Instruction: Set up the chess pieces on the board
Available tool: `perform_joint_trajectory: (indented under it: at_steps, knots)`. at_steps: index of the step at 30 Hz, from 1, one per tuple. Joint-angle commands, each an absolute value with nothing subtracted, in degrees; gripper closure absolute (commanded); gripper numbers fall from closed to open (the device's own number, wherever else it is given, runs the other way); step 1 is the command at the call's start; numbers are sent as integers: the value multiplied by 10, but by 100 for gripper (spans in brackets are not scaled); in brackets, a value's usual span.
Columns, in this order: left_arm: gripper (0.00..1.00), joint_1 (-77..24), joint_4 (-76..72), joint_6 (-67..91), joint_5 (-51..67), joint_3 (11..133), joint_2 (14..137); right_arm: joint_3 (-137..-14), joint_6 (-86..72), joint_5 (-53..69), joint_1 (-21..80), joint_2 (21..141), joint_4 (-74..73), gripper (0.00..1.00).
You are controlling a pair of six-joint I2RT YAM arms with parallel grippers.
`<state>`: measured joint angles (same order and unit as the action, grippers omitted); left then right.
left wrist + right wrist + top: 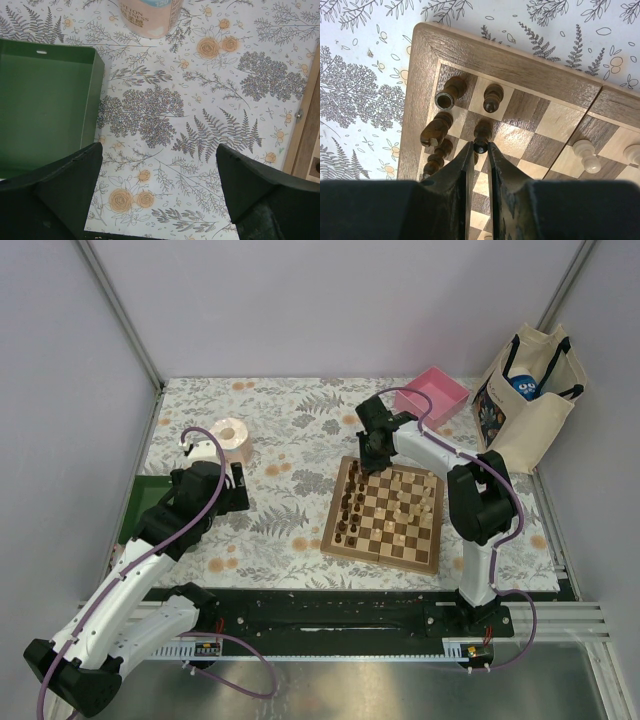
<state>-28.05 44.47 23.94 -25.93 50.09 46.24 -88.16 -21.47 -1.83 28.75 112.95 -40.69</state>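
Two right fingers (464, 172) are pinching a dark chess piece (483, 131) by its head, seemingly light, stiff and slippery, while the left fingers (70, 180) are hanging spread

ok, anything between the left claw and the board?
Nothing. The left wrist view shows only bare floral cloth between the left claw and the board.

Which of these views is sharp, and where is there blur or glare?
Top external: even soft light, no glare on the board, chess pieces too small to resolve. Left wrist: tablecloth print crisp, the left hand nearly black, little detail. Right wrist: dark pieces sharp, the right hand likewise dark.
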Motion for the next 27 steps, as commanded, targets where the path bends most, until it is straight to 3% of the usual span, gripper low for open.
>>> perform_joint_trajectory:
  at_steps: [1,8,17,27]
  knots:
    - [1,-276,436,235,-258,498,464,-895,-223,-8,287,1132,-387,77]
    - [1,-276,436,235,-259,498,463,-895,-222,-15,286,1135,-385,75]
    - [1,-277,436,235,-258,498,463,-891,-215,-6,287,1125,-385,65]
    - [1,-276,435,234,-260,499,470,-901,-199,-62,284,1023,-425,59]
